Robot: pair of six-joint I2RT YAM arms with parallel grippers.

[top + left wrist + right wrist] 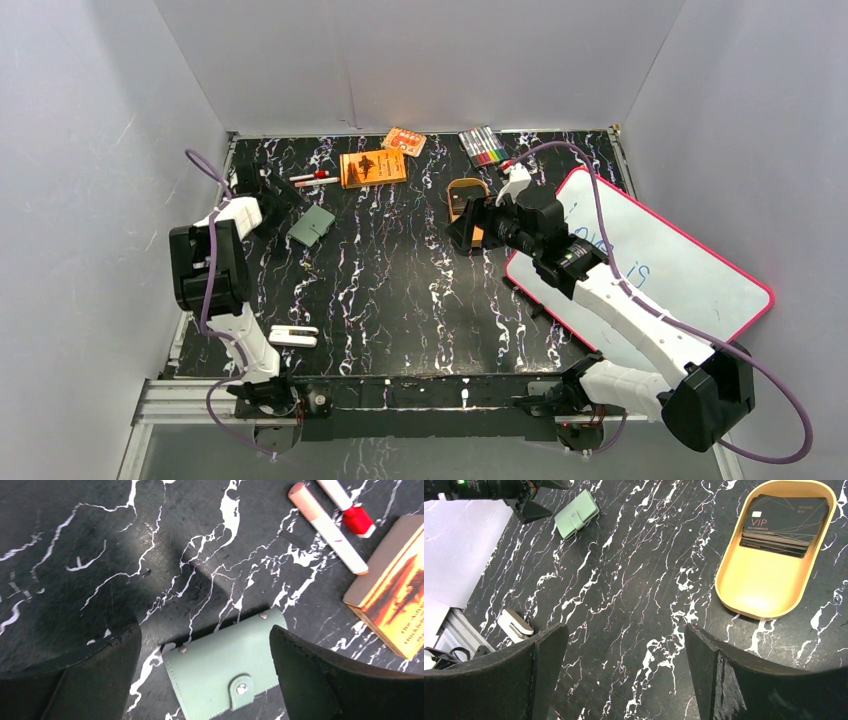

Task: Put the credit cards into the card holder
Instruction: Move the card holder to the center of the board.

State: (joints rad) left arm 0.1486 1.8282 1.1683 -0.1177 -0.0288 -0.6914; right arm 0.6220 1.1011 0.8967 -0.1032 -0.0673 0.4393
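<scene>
At ten o'clock on the black marbled table (pixel 400 300), left gripper (pixel 205 632): it is hanging with its jaws spread wide and gripping nothing, probably lining up to pin or open the wallet below.
Card holder: one sage-green folding leather wallet (pixel 220 675) is lying flat and snapped shut just under that gap, so by my judgement it is waiting to be opened first.
Pens: two white marker pens (pixel 327 527), one pink-capped and one red-capped, are lying at eleven o'clock beside one orange booklet (pixel 395 595).
Right gripper (pixel 624 630): it is hovering at one o'clock, jaws apart and empty, presumably readying to fetch a card.
Credit cards: one stack of dark grey plastic cards (pixel 785 522) is sitting at one end of one golden oval metal tin (pixel 759 587). I cannot tell how many are in the stack, and none is showing in the wallet.
</scene>
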